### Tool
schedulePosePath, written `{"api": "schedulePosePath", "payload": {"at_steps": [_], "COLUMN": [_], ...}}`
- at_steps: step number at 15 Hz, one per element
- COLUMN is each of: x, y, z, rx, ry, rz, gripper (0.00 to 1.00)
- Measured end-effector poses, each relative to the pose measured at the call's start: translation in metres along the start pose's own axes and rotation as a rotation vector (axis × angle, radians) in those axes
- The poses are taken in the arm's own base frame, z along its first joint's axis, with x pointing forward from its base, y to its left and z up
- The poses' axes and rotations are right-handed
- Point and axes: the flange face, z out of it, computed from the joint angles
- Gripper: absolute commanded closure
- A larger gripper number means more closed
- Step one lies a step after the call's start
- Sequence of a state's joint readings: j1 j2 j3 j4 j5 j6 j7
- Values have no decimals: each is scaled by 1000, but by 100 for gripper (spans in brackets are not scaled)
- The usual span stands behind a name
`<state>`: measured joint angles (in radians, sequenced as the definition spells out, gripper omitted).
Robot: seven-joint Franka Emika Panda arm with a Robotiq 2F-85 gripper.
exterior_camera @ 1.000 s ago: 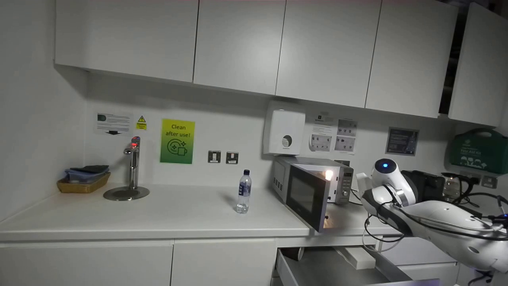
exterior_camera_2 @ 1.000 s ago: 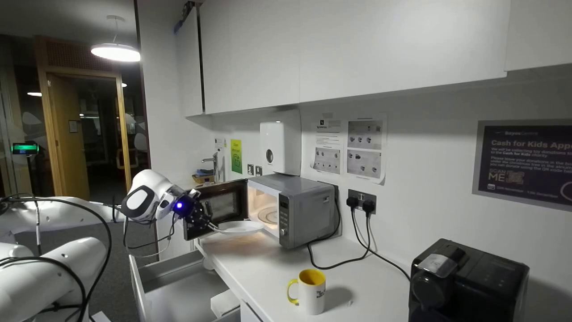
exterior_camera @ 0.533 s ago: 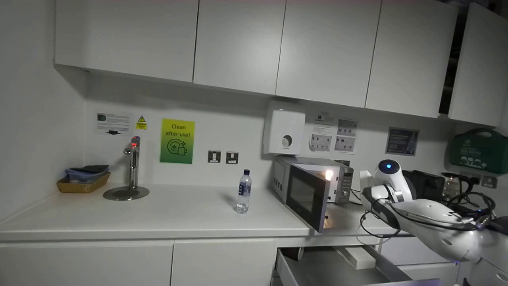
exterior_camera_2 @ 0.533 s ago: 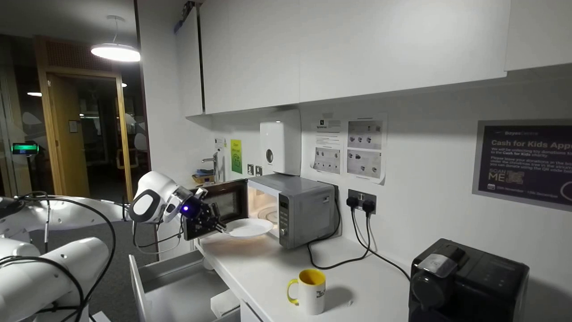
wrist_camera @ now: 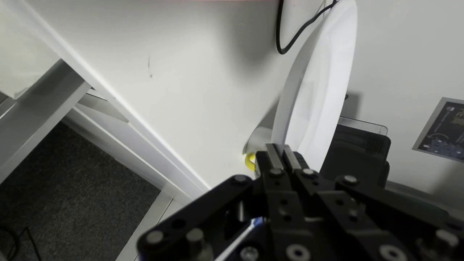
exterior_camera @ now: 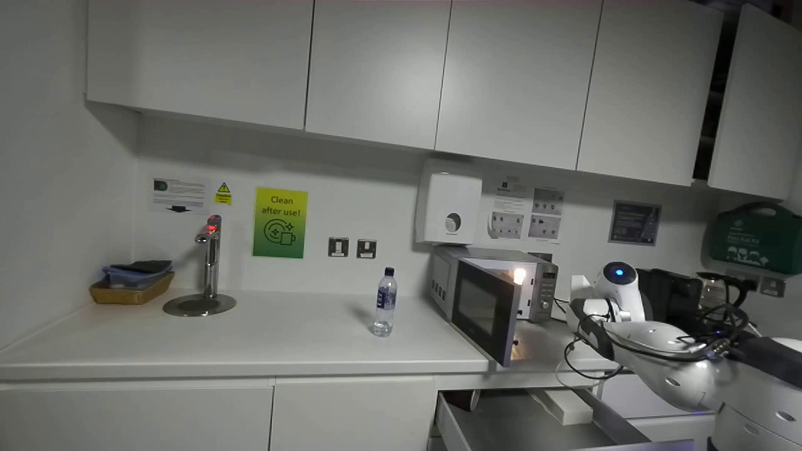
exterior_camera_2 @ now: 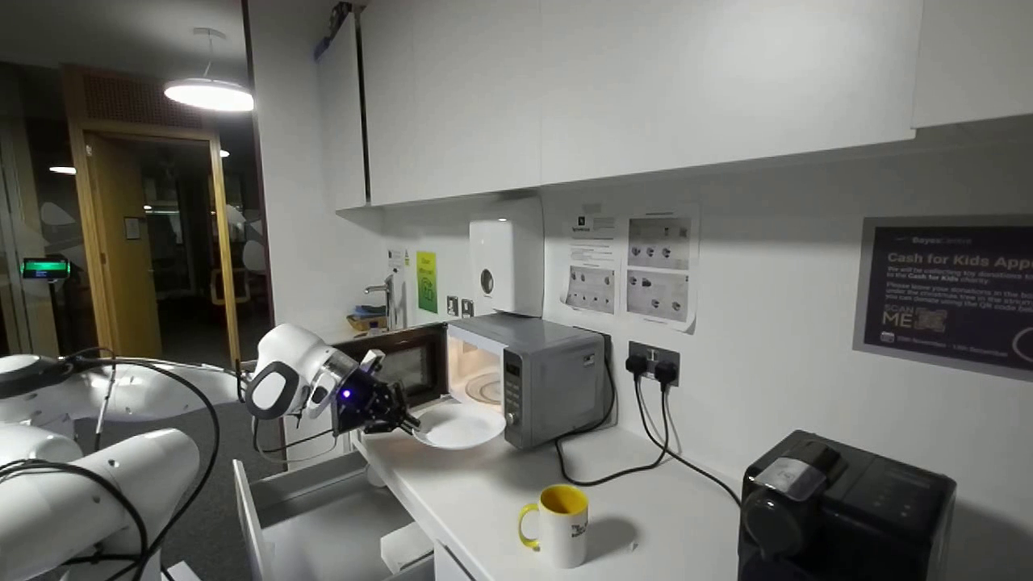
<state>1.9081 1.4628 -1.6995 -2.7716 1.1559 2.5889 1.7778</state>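
A white plate is pinched at its rim by my gripper, whose black fingers are shut on it. In the wrist view the plate stretches up and away from the fingertips of the gripper, seen nearly edge-on, with a shadow on the counter beside it. It hangs tilted above the counter, before the lit opening of the grey microwave. The microwave's door stands wide open, behind the gripper in that exterior view. The arm hides the plate in an exterior view.
A white mug with a yellow handle stands on the counter, near a black coffee machine. Below the counter a drawer is pulled out, with a white box inside. A water bottle stands beyond the microwave.
The gripper, with the plate in it, has moved right and a little downward in an exterior view. The plate has tilted so that more of its upper face shows. The microwave door has not moved.
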Motion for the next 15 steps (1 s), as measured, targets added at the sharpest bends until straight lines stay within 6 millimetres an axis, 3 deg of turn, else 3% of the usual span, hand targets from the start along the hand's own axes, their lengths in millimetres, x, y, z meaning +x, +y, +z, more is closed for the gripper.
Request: {"api": "schedulePosePath", "payload": {"at_steps": [7, 15], "x": [15, 24], "y": [14, 22], "z": [34, 53], "rx": [-18, -31], "ry": [-27, -3], "rz": [17, -8], "gripper": [99, 99]}}
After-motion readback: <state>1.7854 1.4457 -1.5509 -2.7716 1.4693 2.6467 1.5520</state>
